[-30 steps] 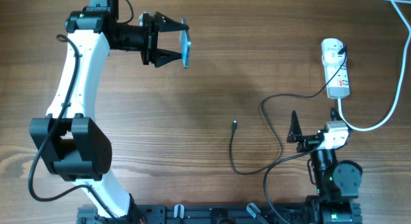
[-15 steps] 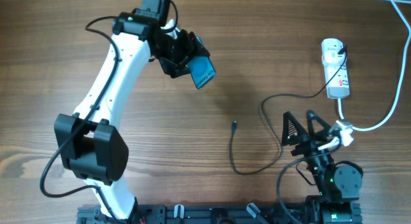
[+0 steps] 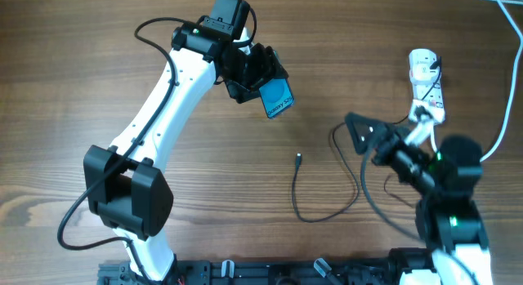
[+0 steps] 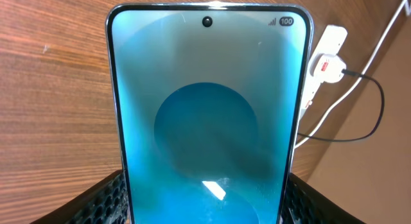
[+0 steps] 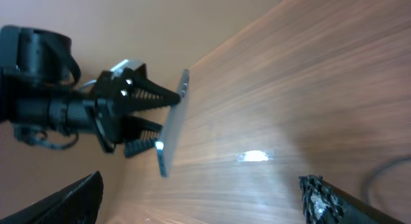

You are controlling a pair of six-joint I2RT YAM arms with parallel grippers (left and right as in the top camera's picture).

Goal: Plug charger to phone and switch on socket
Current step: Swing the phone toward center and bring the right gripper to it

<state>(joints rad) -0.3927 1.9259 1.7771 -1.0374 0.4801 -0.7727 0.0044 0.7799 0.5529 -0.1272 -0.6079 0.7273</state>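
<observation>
My left gripper (image 3: 260,79) is shut on the phone (image 3: 278,97), a flat smartphone with a cyan-teal screen, and holds it above the table at centre back. The screen fills the left wrist view (image 4: 209,121). In the right wrist view the phone (image 5: 172,124) shows edge-on between the left jaws. The charger cable (image 3: 327,213) lies loose on the table, its dark connector tip (image 3: 299,159) below the phone. The white socket strip (image 3: 426,85) lies at the back right, with a plug in it; it also shows in the left wrist view (image 4: 324,57). My right gripper (image 3: 359,131) is open and empty, raised right of the tip.
A thick white lead (image 3: 502,113) runs from the socket off the right edge. The black cable loops (image 3: 347,166) under the right arm. The arm bases stand along the front edge (image 3: 245,273).
My left arm has swung the phone right and toward the table's centre. My right arm has lifted from its folded pose and reached up-left, jaws spread.
</observation>
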